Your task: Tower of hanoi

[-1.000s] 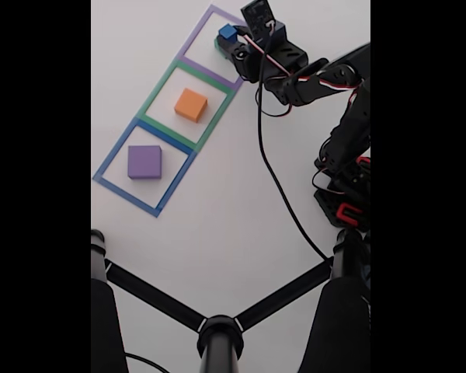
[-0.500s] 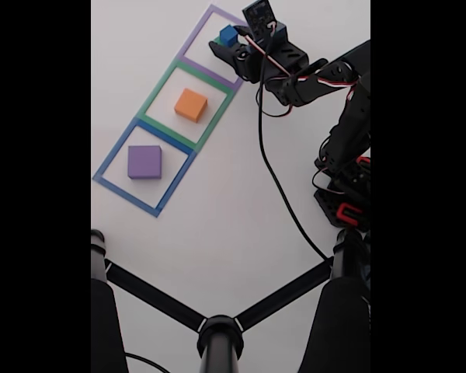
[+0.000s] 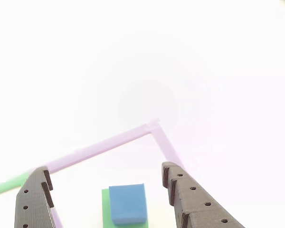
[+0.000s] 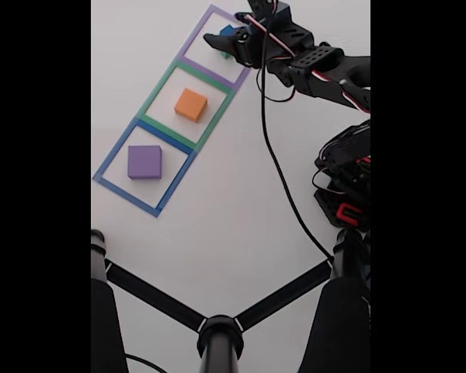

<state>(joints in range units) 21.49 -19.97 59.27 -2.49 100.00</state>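
Since a second ago the end effector [image 3: 104,190] has let go and begun to lift away, jaws spread, straddling the blue cube [image 3: 128,203] atop the green cube [image 3: 106,209] in the far purple outline [image 4: 211,47]; orange block [image 4: 190,104] and purple block [image 4: 144,162] sit separately, so stacking looks mostly undone.
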